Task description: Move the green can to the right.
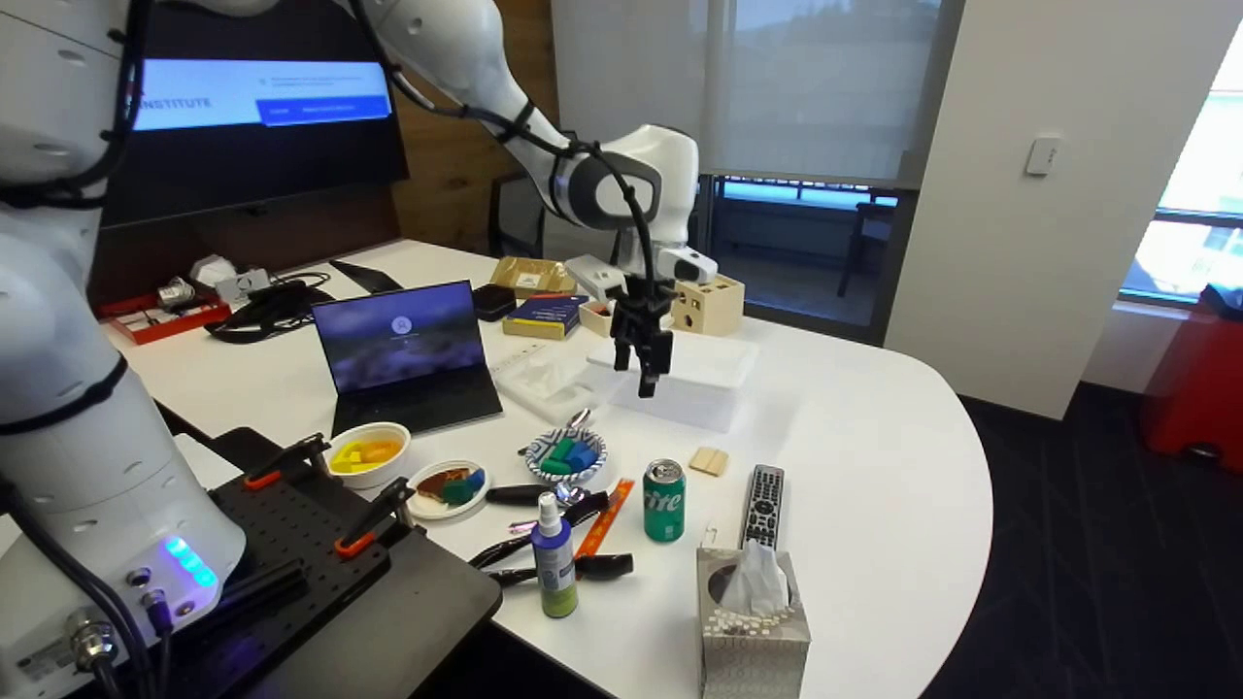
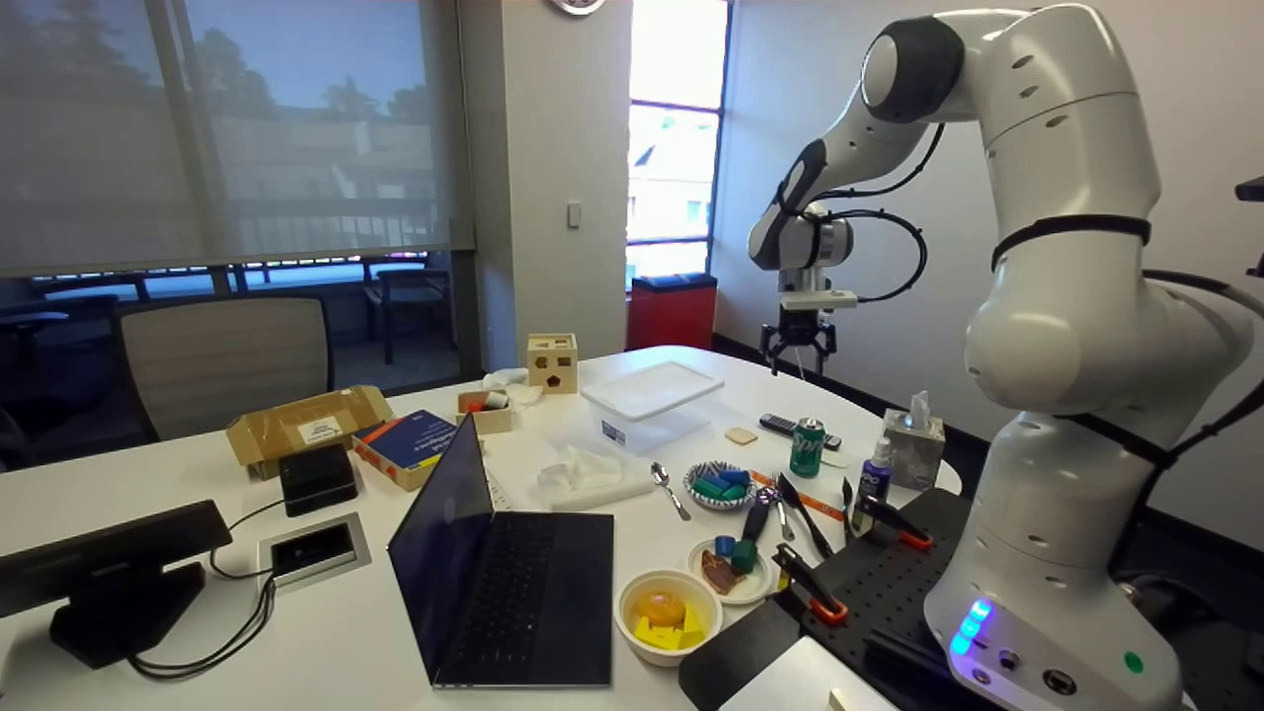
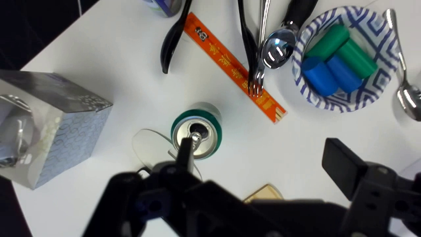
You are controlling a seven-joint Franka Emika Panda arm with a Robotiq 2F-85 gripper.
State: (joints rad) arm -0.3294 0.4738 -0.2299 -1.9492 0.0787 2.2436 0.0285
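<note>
The end effector [image 3: 263,158] is hanging well above the desk [image 1: 874,466] in both exterior views, unclenched, its jaws standing wide apart. The green can [image 1: 664,501] is standing upright on the desk, white lettering showing on its side. In an exterior view it is occupying the space between the orange chopstick packet [image 1: 604,519] and the remote control [image 1: 764,507]. In the wrist view its silver top is facing the camera, the dark mouth showing; the tip of one jaw is overlapping the can's rim in the line of sight only.

The tissue box [image 1: 753,650] is standing near the can, a white tissue [image 1: 759,587] protruding from its top. A small tan piece [image 1: 709,461] is lying near the can. A metal fork [image 3: 260,74] is resting with its tines over the packet. The patterned bowl [image 3: 381,33] is holding green and blue cylinders [image 3: 357,58]. The spray bottle [image 1: 555,573] is standing upright near the desk's edge. Well apart from the can, the laptop [image 2: 538,592] is sitting with its screen raised.
</note>
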